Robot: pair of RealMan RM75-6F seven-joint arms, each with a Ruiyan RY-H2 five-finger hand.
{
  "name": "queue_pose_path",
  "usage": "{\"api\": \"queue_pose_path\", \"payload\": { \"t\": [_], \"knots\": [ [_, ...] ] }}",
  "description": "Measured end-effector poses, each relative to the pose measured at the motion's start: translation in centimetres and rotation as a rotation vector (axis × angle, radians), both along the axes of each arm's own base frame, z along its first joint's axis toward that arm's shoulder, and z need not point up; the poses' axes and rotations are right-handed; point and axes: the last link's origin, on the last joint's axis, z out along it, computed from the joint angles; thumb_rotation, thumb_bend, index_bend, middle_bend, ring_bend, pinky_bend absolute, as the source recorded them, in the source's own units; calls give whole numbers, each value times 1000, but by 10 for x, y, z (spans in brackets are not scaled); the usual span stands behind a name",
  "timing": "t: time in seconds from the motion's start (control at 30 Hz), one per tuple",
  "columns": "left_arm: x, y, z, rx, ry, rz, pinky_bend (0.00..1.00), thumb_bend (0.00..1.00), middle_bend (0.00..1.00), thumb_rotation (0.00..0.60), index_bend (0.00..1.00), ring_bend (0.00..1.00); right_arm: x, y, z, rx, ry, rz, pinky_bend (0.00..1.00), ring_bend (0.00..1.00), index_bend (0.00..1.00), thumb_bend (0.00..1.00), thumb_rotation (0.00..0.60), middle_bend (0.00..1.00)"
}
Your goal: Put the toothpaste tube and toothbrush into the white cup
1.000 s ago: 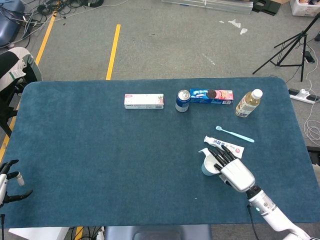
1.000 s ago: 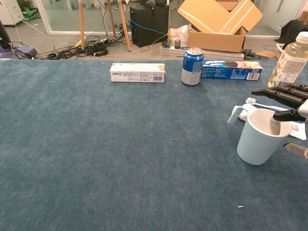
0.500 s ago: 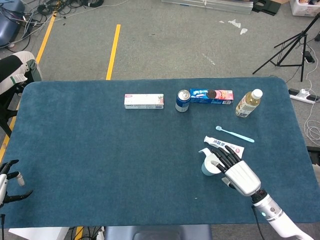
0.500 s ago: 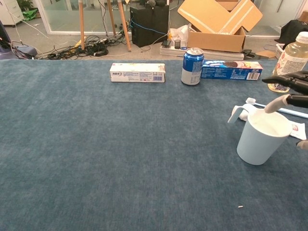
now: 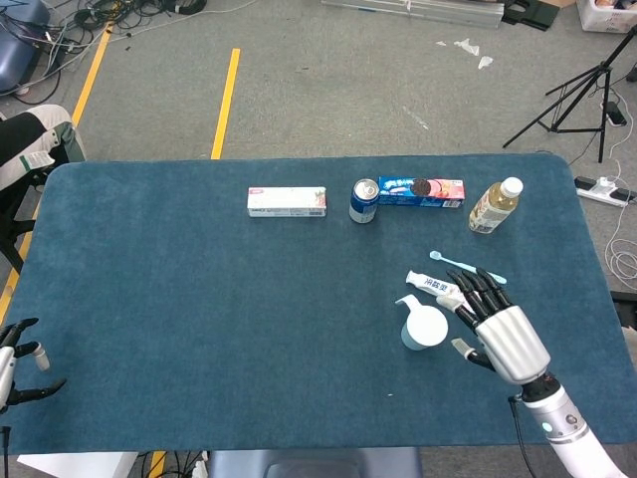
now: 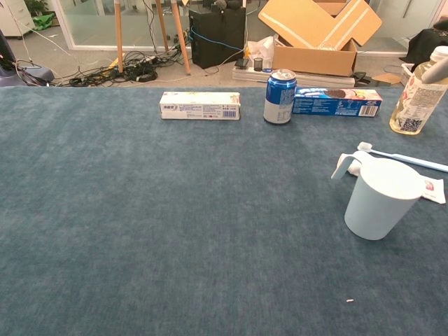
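Blue table: right hand [image 5: 501, 324], fingers spread, has left white cup [image 5: 423, 327], hovering rightward.

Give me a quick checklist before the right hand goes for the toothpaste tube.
1. White plastic cup upright, mouth clear: ok.
2. White toothpaste tube flat on the blue table cloth behind the cup: ok.
3. Light blue toothbrush lying free: ok.
4. Right hand holds nothing, fingers spread: ok.
5. Tube cap on: cannot tell.
6. Left hand at the table's near edge, away from the cup: ok.
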Motion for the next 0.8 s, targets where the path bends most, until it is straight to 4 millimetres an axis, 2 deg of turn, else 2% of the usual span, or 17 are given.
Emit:
{"api": "queue_pose_path", "payload": {
  "t": [0.27, 0.6, 0.8],
  "knots": [
    [0, 0, 0, 1, -6, 1, 154, 0, 152, 600, 624, 115, -4, -27, -1, -26, 5, -203, 83, 0, 290, 177, 600, 0],
    [0, 0, 1, 2, -10, -1, 154, 0, 152, 600, 624, 115, -8, -67, -30, -42, 98, -310, 83, 0, 279, 175, 600, 0],
    [1, 0, 2, 5, -14, -3, 154, 0, 152, 600, 624, 115, -14, -81, -45, -37, 133, -338, 83, 0, 251, 171, 600, 0]
  ]
}}
